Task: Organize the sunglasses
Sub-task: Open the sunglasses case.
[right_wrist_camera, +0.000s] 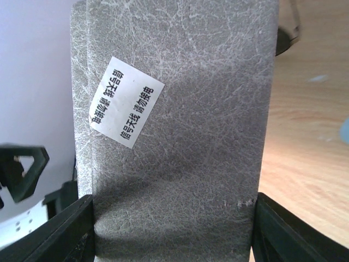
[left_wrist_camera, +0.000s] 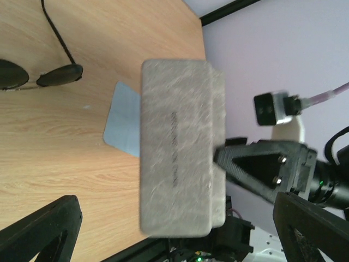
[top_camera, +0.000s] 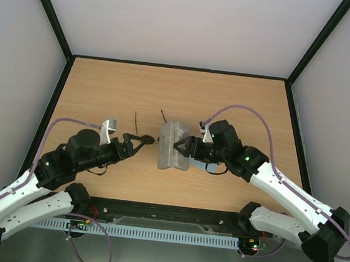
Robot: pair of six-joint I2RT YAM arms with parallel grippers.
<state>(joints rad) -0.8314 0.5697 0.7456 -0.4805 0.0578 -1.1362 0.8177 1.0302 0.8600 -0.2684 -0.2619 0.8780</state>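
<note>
Right claw (top_camera: 184,147) clamps the grey case (left_wrist_camera: 177,147); left claw (top_camera: 144,141) gapes wide, seemingly touching nothing, near the sunglasses (left_wrist_camera: 41,76).

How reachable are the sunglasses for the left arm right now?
Probably yes: the left gripper is open close to the sunglasses on the table, and the case in the right gripper stands to one side.
</note>
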